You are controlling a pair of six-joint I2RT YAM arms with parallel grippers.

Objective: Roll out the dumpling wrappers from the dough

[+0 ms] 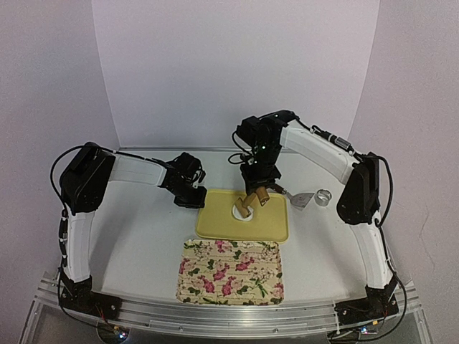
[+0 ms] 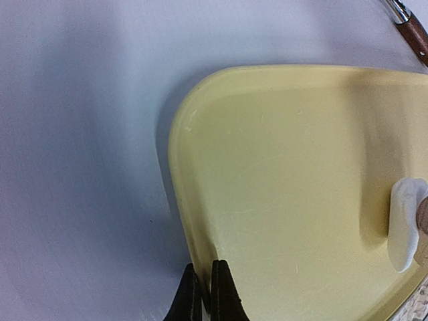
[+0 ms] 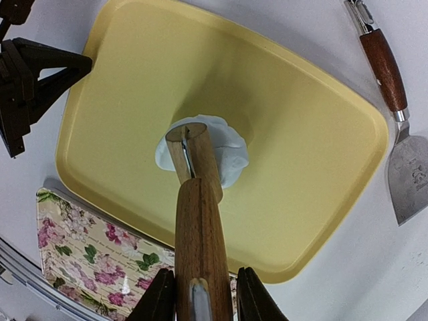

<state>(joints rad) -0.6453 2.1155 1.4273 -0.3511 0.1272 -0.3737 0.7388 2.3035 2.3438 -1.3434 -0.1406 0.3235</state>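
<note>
A white lump of dough (image 1: 242,213) (image 3: 231,144) (image 2: 406,224) lies in the middle of the yellow tray (image 1: 215,226) (image 3: 314,134) (image 2: 267,167). It is rumpled and thick; no dumpling wrappers are in view. My right gripper (image 1: 259,188) (image 3: 202,274) is shut on the handle of a wooden rolling pin (image 1: 251,201) (image 3: 199,227), whose small roller end rests on the dough. My left gripper (image 1: 195,201) (image 2: 204,267) is shut on the rim at the tray's far left corner, one finger on each side of it.
A flowered tray (image 1: 229,272) (image 3: 73,234) sits just in front of the yellow one. A wooden-handled metal scraper (image 1: 297,198) (image 3: 408,167) and a metal ring cutter (image 1: 323,196) lie on the table to the tray's right.
</note>
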